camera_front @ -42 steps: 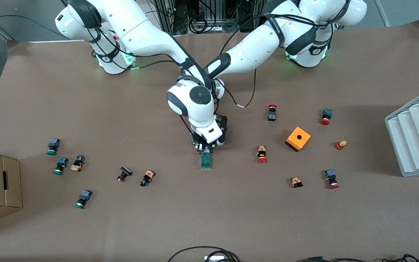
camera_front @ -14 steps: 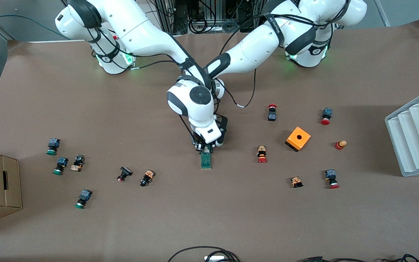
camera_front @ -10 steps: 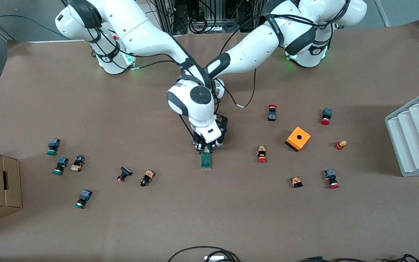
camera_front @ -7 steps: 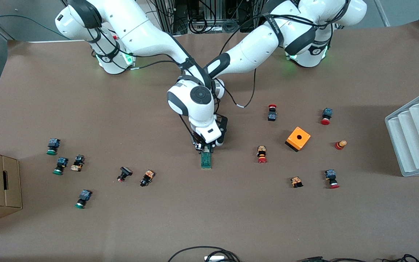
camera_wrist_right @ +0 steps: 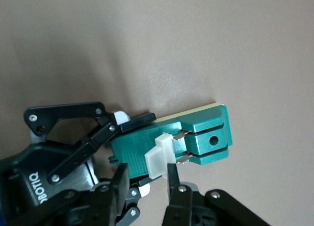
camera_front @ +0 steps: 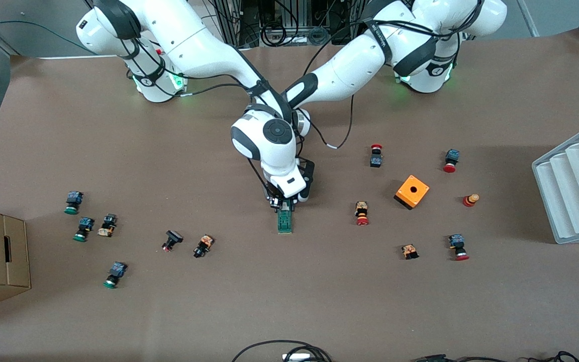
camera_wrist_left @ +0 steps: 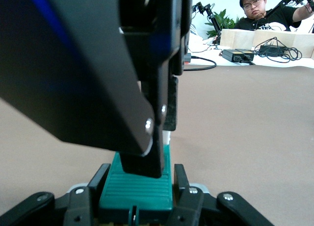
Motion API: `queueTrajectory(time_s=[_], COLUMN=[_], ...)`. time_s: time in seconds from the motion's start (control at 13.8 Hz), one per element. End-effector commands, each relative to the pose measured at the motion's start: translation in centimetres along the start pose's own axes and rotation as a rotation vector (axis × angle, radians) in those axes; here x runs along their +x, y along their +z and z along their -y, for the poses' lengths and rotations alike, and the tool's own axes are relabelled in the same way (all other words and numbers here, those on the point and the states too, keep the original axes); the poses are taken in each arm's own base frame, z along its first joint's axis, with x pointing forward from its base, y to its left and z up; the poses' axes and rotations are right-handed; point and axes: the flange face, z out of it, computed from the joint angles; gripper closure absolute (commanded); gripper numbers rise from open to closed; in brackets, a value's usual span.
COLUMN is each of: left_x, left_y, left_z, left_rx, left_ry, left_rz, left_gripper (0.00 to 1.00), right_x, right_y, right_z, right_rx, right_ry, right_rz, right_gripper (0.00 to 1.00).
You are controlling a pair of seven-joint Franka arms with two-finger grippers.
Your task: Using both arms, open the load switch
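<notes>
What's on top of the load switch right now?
On the green load switch sits its white sliding piece, below the part-open right gripper. The left gripper clamps the switch's end. The arms cover that end in the front view.

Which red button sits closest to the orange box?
The red button lying between the orange box and the green switch. The other red ones lie farther from the box.

load switch (camera_front: 284, 220) mid-table, grippers at its farther end
</notes>
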Motion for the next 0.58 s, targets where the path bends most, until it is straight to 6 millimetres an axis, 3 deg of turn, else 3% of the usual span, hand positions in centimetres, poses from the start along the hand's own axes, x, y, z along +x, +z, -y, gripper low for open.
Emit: queueTrajectory(time_s=[0.0, 0.51], left_x=[-2.25, -2.24], left_y=[-0.18, -0.24], left_z=[-0.14, -0.19], left_rx=[-0.012, -0.012], left_ry=[-0.010, -0.012], left_rz=[0.079, 0.079], left_gripper=[0.41, 0.41], right_x=[0.50, 0.53], right_y=[3.11, 4.00], right_z=[1.94, 2.14], right_rx=[-0.023, -0.028], right_ry=[-0.021, -0.029], right_rz=[0.014, 0.011], right_gripper=[0.62, 0.62])
